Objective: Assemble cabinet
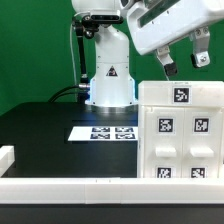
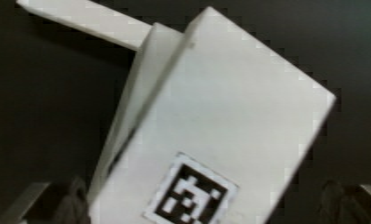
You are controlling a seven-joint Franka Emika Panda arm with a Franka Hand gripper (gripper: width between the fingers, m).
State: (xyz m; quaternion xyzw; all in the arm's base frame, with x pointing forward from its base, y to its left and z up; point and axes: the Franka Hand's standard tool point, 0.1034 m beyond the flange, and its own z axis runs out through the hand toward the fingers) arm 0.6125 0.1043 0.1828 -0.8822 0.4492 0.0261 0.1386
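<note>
The cabinet (image 1: 182,132) is a large white boxy body standing at the exterior view's right, with several black-and-white tags on its front and drawer-like blocks low down. My gripper (image 1: 185,62) hangs just above its top edge, fingers spread and empty. In the wrist view the cabinet (image 2: 217,100) fills the middle, tilted in the picture, with one tag (image 2: 196,192) showing. My gripper (image 2: 196,208) straddles it there, and the dark fingertips (image 2: 40,203) stand well apart at either side without touching it.
The marker board (image 1: 104,131) lies on the black table in front of the arm's base (image 1: 110,80). A white rail (image 1: 70,187) runs along the front edge, with a white block (image 1: 8,157) at the left. A white strip (image 2: 84,20) juts out behind the cabinet.
</note>
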